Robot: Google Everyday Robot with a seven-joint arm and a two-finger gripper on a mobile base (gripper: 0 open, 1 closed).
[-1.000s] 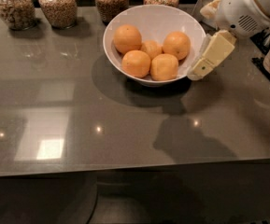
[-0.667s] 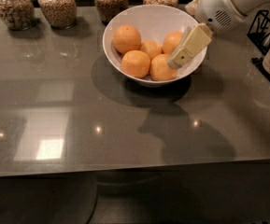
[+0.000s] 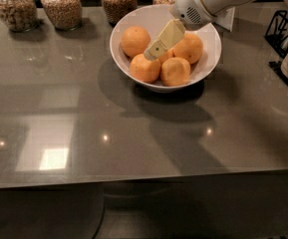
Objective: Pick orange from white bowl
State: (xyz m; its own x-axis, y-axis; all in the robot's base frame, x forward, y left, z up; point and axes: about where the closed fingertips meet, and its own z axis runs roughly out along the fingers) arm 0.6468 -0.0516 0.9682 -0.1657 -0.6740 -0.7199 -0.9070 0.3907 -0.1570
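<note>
Your hand (image 3: pixel 153 50) hangs over the white bowl (image 3: pixel 209 54), no orange (image 3: pixel 176 71) out yet.
Grab's left to do; can't tell if it's spread or pinching.

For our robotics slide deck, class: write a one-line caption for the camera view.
The gripper hangs over the oranges in the white bowl on a grey table, grain-filled glass jars behind.

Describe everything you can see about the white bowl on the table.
The white bowl is wide, round and glossy, ceramic by its look, with sloping sides. It stands upright toward the back of the grey table, just in front of the glass jars. It holds a heap of oranges. The gripper reaches down into it from the right, over the middle oranges; whether it touches them cannot be told.
</note>
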